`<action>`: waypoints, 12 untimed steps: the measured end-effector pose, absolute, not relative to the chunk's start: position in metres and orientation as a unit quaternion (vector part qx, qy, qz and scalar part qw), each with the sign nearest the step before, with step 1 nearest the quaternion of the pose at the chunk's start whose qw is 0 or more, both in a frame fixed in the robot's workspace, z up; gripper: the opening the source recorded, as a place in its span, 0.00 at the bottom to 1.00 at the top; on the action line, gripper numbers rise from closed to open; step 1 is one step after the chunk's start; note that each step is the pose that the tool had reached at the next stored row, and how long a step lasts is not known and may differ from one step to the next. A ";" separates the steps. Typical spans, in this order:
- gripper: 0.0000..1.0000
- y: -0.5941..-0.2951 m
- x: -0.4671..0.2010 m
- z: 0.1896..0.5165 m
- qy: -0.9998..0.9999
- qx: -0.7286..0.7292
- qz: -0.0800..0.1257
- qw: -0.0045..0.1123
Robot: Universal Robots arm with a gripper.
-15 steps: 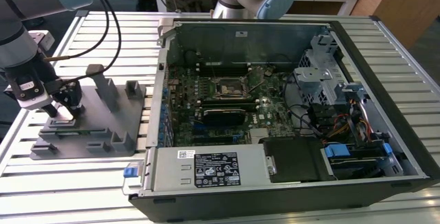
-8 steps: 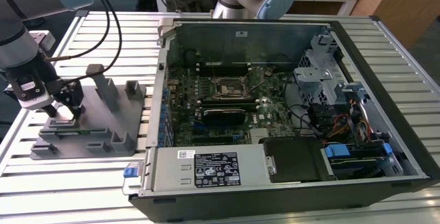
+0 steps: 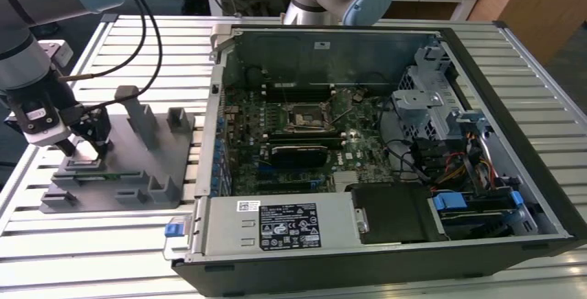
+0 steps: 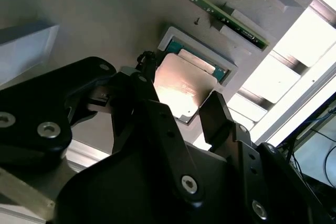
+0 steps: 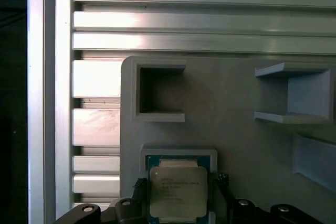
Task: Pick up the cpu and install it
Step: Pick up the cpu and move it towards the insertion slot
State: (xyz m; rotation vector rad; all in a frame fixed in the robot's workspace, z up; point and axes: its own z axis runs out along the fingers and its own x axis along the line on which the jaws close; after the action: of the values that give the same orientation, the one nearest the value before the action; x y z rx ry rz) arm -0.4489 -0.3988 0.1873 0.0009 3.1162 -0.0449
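Gripper (image 3: 82, 149) low over grey fixture (image 3: 147, 175), at 9 o'clock from open computer case (image 3: 330, 45) in exterior view. Pincer spread: black fingers (image 5: 139, 192) stand one each side of cpu (image 5: 177, 190), thin gaps between. Cpu lies flat in square pocket near fixture edge. Upright blocks (image 3: 137, 110) near gripper. Slatted table (image 3: 92, 244) past fixture edge. Small print on cpu top, can't read. White label (image 3: 287, 225) on case box at 6 o'clock.
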 end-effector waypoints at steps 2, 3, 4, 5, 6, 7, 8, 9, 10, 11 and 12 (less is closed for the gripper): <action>0.60 -0.399 -0.449 0.187 1.000 0.000 -0.015 0.013; 0.60 -0.399 -0.450 0.187 1.000 0.000 -0.015 0.013; 0.60 -0.399 -0.450 0.187 1.000 0.000 -0.015 0.013; 0.60 -0.399 -0.450 0.187 1.000 0.000 -0.015 0.013; 0.60 -0.399 -0.450 0.187 1.000 0.000 -0.015 0.013; 0.60 -0.399 -0.450 0.187 1.000 0.000 -0.015 0.013; 0.60 -0.399 -0.450 0.186 1.000 0.000 -0.015 0.013; 0.60 -0.399 -0.450 0.186 1.000 0.000 -0.015 0.013; 0.58 -0.399 -0.450 0.186 1.000 0.000 -0.015 0.013; 0.53 -0.399 -0.450 0.186 1.000 0.000 -0.015 0.013; 0.53 -0.399 -0.450 0.186 1.000 0.000 -0.015 0.013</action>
State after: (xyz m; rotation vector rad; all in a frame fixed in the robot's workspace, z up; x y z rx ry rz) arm -0.4502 -0.3988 0.1858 0.0010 3.1151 -0.0457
